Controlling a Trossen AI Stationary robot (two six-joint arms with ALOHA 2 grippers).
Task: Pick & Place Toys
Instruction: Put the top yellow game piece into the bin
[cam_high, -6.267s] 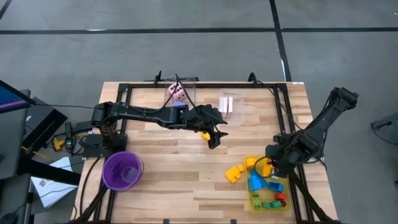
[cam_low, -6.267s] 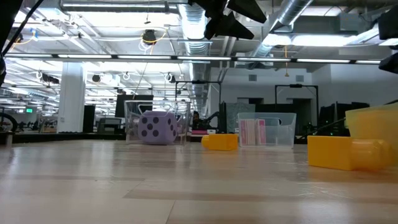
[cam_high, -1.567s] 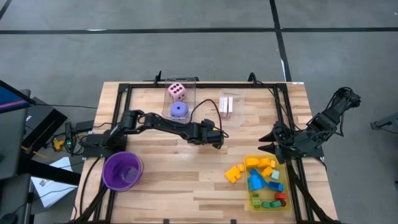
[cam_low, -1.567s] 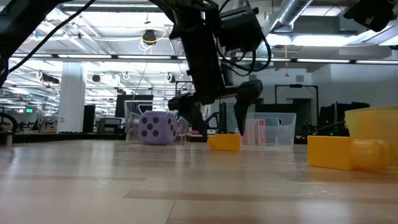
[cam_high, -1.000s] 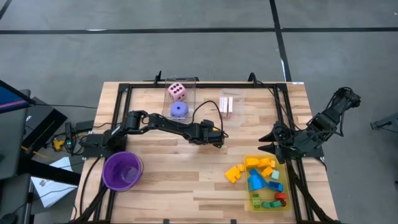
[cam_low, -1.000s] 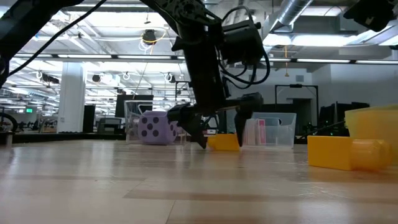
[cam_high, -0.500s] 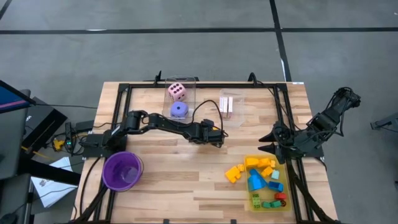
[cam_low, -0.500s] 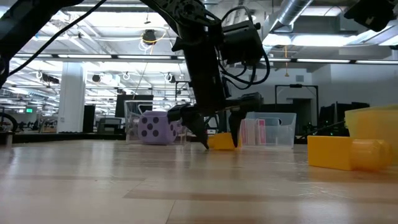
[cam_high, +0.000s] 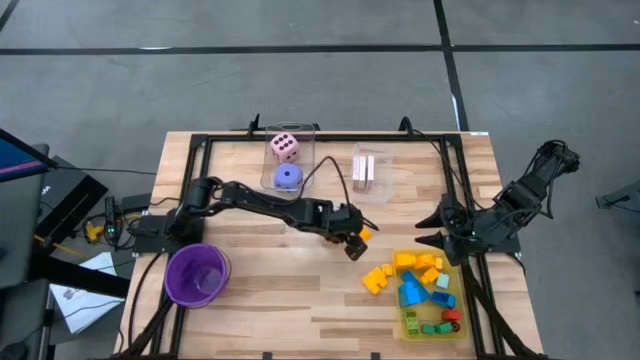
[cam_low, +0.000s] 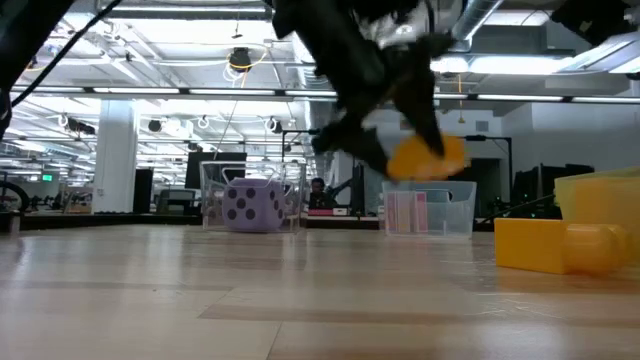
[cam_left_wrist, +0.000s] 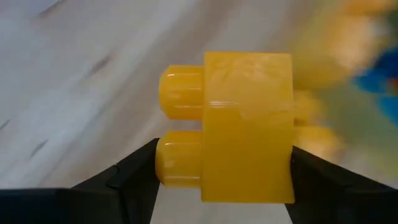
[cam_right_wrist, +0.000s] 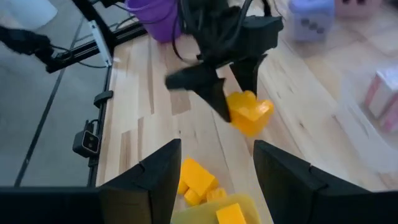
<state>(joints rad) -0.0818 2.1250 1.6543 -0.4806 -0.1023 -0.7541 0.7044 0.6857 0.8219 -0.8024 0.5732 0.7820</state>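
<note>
A yellow block (cam_left_wrist: 245, 127) sits squeezed between the two fingers of the left gripper (cam_high: 357, 240), up in the air above the wooden table (cam_high: 260, 285), near the middle. Its two round bumps stick out to one side. More toys (cam_high: 420, 290) lie nearby, some in the yellow tray (cam_high: 412, 325) and some just beside it. The right gripper (cam_high: 428, 226) waits at the table's right edge by the tray, its fingers apart and holding nothing.

Yellow two-stud block (cam_left_wrist: 247, 127) held aloft, other toys (cam_high: 415, 290) heaped.
</note>
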